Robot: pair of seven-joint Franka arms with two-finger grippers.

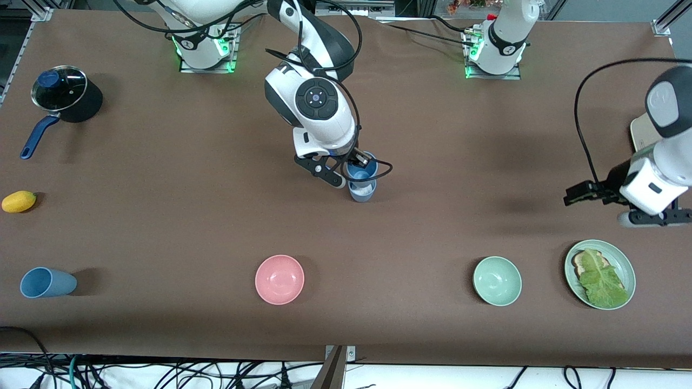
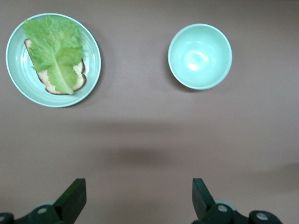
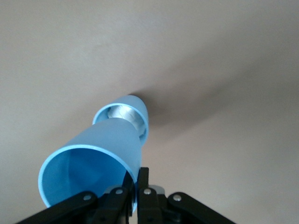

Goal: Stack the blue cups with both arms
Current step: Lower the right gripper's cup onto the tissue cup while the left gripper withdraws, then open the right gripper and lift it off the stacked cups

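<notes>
Worktop [image 1: 432, 178]: brown cloth, carrying everything below.
Right arm [image 1: 316, 102]: reaches from its base to mid-worktop, tool pointing down.
Left arm [image 1: 662, 162]: waits at its own end of the worktop, near the plate.
Pot [image 1: 67, 97]: black, glass lid, blue handle, at the right arm's end, farther from the front camera than the lemon.
Plate [image 1: 624, 265]: mint green, with toast under a lettuce leaf [image 2: 56, 49], at the left arm's end.
Pink bowl [image 1: 279, 279]: upright, nearer the front camera than the lower cup.
Green bowl [image 1: 497, 281]: upright, between pink bowl and plate; well apart from both.
Lying cup [image 1: 46, 282]: grey-blue, on its side, at the right arm's end, nearer the front camera than the lemon.
Lower cup [image 1: 362, 192]: blue, upright on the worktop at its middle.
Upper cup [image 1: 361, 170]: brighter blue, tilted, its base held above the lower cup's mouth [image 3: 121, 116].
Right tool [image 1: 346, 170]: clenched on the upper cup's rim, one finger inside the wall, one outside [image 3: 140, 186].
Left tool [image 2: 139, 198]: released, fingers [image 2: 74, 196] spread wide over bare worktop, near the plate and green bowl.
Lemon [image 1: 19, 201]: yellow, alone at the right arm's end.
</notes>
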